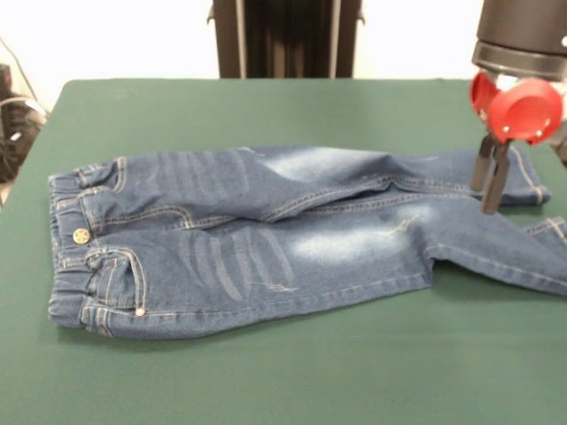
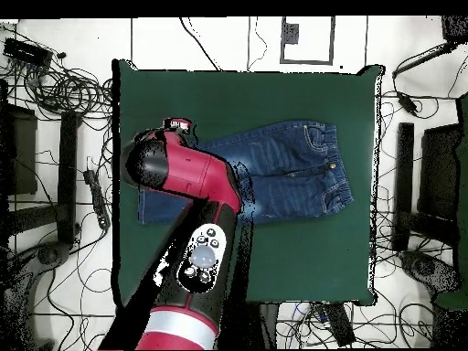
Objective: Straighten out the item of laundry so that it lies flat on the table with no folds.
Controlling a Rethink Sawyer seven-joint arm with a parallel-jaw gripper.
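Observation:
The item of laundry (image 1: 266, 239), a small pair of blue jeans with faded patches, lies on the green table (image 1: 266, 106). Its waistband and brass button (image 1: 81, 235) are at the left and its legs run right. The far leg lies straight. The near leg kinks at the knee, and its lower part (image 1: 523, 261) runs off the right edge. My gripper (image 1: 489, 190) hangs at the right over the far leg's hem, its dark fingers (image 1: 497, 181) close together with no cloth seen between them. From overhead, the jeans (image 2: 292, 169) lie mid-table and the red arm (image 2: 187, 174) hides the leg ends.
Green table (image 2: 302, 256) surface stretches wide in front of and behind the jeans. Cables and stands (image 2: 55, 101) crowd the floor around the table in the overhead view. Dark gear (image 1: 13, 119) sits past the table's left edge in the front view.

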